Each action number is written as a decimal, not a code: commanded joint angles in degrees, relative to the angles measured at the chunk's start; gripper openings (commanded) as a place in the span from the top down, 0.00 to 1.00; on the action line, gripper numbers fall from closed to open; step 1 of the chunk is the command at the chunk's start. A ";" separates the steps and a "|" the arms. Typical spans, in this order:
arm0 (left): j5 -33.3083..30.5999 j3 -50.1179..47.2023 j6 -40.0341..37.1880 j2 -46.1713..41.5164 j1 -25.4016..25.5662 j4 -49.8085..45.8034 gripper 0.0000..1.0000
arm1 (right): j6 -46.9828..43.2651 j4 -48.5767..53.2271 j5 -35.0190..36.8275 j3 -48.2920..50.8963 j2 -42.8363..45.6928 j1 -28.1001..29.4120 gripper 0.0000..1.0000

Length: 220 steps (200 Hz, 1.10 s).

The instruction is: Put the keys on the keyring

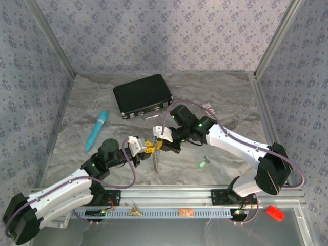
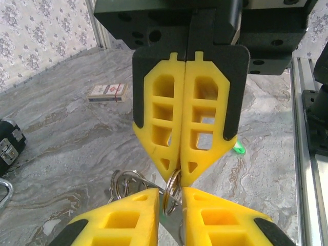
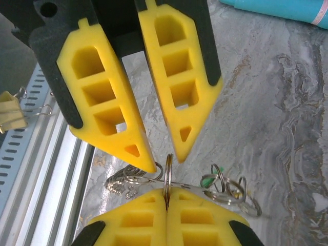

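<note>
Mid-handoff I think: my right jaws are pinched shut on the keyring (image 3: 168, 166), left jaws cracked open around it tip-to-tip, so next up is closing the left jaws on the keyring and letting go with the right.

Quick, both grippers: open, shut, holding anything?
Left gripper: jaws open, one on either side of the keyring, not clamping it.
Right gripper: jaws shut on the keyring.
</note>
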State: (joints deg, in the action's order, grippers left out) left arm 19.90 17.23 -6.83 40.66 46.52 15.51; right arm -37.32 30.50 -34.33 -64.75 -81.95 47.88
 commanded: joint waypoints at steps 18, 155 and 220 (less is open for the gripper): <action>0.97 3.02 -1.88 1.30 0.30 -2.76 0.84 | -3.46 6.45 3.96 -4.98 -1.18 1.67 1.00; 2.73 1.67 -1.84 1.07 0.26 1.60 1.00 | 1.04 1.18 -0.95 -0.39 1.12 -1.58 0.73; 2.78 1.31 -1.56 1.01 0.25 2.31 1.00 | 3.18 -1.10 -2.33 2.52 2.32 -2.68 0.79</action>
State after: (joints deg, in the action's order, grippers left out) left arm 21.23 18.22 -8.51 42.48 46.52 13.65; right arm -35.42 30.57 -34.37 -62.74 -80.88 45.45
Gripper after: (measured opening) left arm 0.042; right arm 0.236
